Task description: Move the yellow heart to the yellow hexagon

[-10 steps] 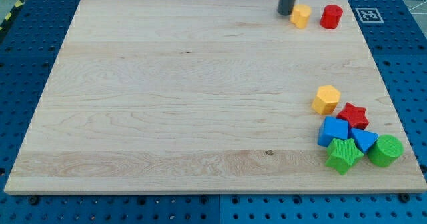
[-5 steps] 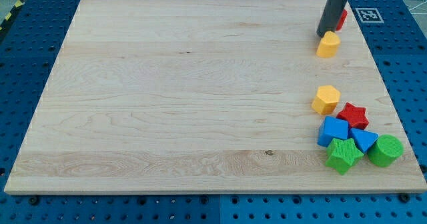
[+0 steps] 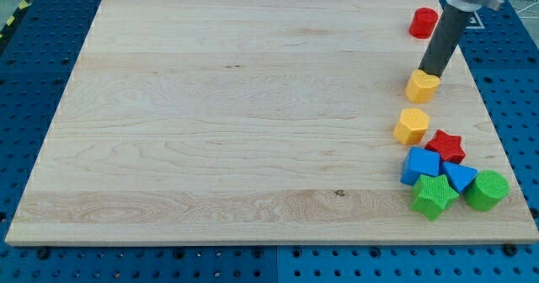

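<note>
where my tip (image 3: pixel 433 72) ends, yellow heart (image 3: pixel 422 87) touches.

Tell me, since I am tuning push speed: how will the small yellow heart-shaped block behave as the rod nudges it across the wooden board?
The yellow heart block looks squat and flat-based, so it should slide, not tip or roll. My tip meets its upper-right edge off-centre, so it may twist. The yellow hexagon block sits close below, apart.

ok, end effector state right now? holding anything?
No gripper: my tip holds nothing. It sits against the yellow heart on its top-right side, just above the yellow hexagon.
</note>
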